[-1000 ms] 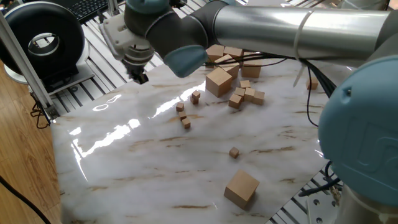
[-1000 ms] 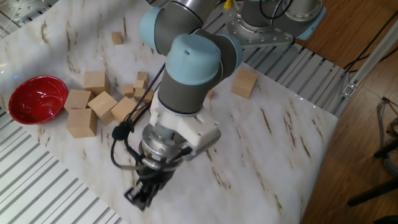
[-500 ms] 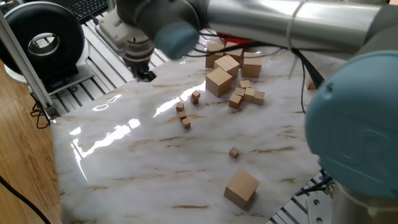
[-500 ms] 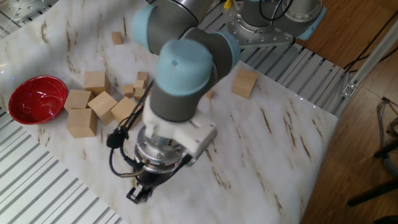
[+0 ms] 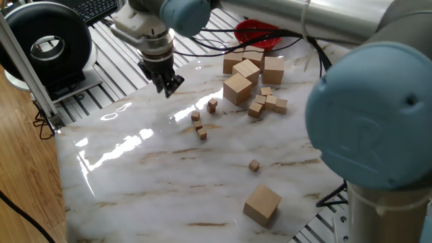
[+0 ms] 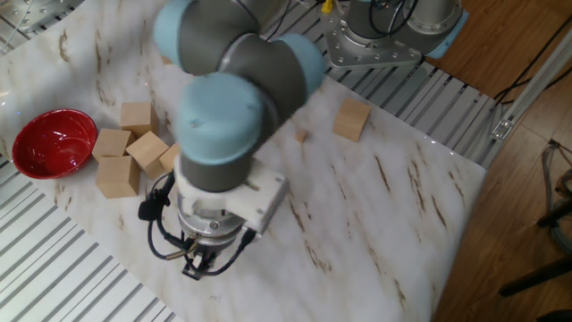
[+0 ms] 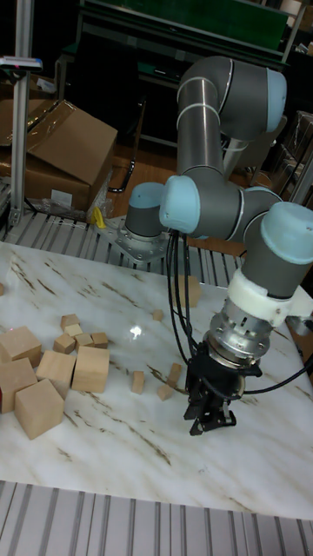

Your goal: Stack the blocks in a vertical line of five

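End effector (image 5: 167,86) is hovering w/ fingers parted, holding nothing, over marble bench (image 5: 135,169) just beside the small wooden blocks (image 5: 198,125).

The gripper (image 5: 167,86) has swung along the table edge, nearer the blocks (image 5: 198,125).

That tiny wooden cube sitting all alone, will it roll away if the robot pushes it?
Probably not: the lone tiny cube has flat faces, so it should slide on the glossy marble tabletop. It looks light, and may skid or twist easily.
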You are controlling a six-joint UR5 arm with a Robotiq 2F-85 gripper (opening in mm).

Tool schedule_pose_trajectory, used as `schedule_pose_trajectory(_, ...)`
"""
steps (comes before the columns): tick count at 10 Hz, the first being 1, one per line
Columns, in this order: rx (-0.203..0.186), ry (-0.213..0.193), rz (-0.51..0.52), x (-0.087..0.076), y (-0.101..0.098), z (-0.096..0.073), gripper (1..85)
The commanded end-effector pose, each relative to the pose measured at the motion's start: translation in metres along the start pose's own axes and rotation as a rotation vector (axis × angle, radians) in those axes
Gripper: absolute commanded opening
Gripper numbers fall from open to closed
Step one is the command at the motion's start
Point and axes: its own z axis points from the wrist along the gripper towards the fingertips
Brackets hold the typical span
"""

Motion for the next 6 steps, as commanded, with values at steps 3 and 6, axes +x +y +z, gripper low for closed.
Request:
schedule_pose_trajectory(3, -0.123, -0.096, -0.086, -0.016, 0.040, -0.006, 39.7)
schedule_pose_trajectory(6, -0.187, -0.008, -0.188, -0.008, 0.075, -0.001, 45.7)
